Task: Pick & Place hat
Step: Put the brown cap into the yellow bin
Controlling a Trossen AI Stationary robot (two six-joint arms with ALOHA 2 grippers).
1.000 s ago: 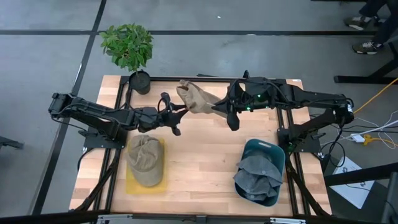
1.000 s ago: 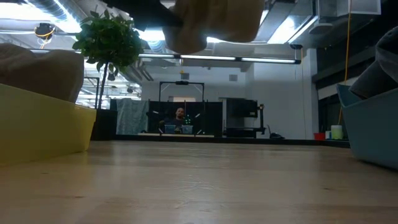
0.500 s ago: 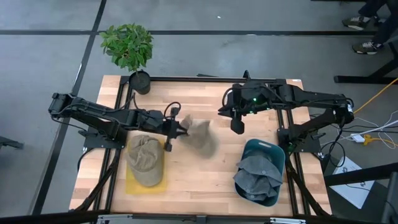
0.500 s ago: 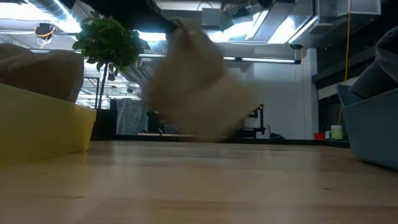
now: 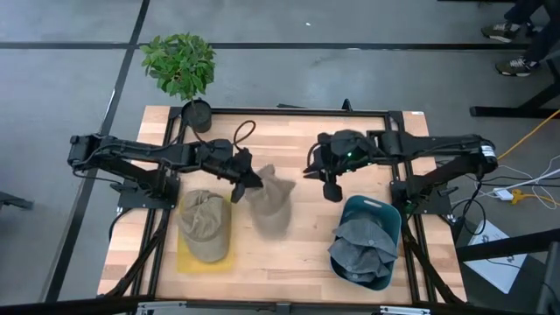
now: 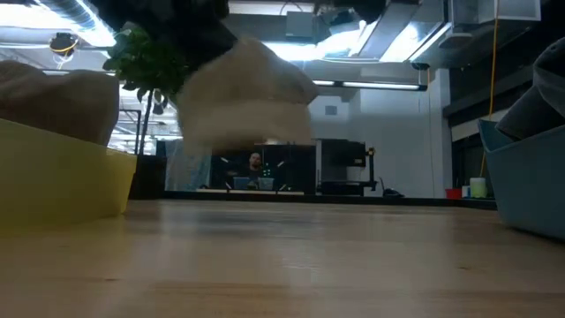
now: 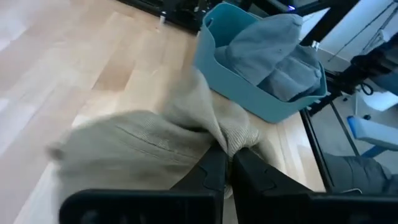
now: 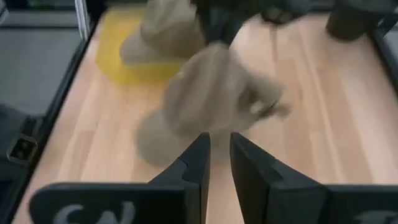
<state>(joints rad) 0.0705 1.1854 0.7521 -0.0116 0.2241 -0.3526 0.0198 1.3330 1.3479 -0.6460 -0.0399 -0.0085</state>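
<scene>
Table (image 5: 289, 254) room reads well for me from overhead: going from the left, I see a yellow tray (image 5: 188, 260) near the left edge with one tan cap (image 5: 204, 225) already lying in it, then a wide stretch of bare wood through the middle, then a blue bin (image 5: 382, 215) near the right edge holding a grey cap (image 5: 360, 249). A potted plant (image 5: 181, 68) stands at the far left corner, just inside the table's far edge. The beige hat (image 5: 269, 199) I am carrying hangs over the open middle, just right of the yellow tray and clear of it; in the low view (image 6: 245, 95) it floats above the wood with daylight under it. It droops from its pinched top, so its long axis runs from far to near, with the loose brim end toward the near edge, though the cloth is smeared and I cannot tell which way the brim faces. My left gripper (image 5: 248, 179) sits at the hat's far upper corner, and in the left wrist view its fingers (image 7: 211, 171) are squeezed together on a bunched fold of that beige cloth (image 7: 186, 130). My right gripper (image 5: 333, 186) hangs to the right of the hat, apart from it and just beyond the blue bin's far rim; in its own view (image 8: 214, 163) the jaws stand a narrow slit apart with nothing between them.
</scene>
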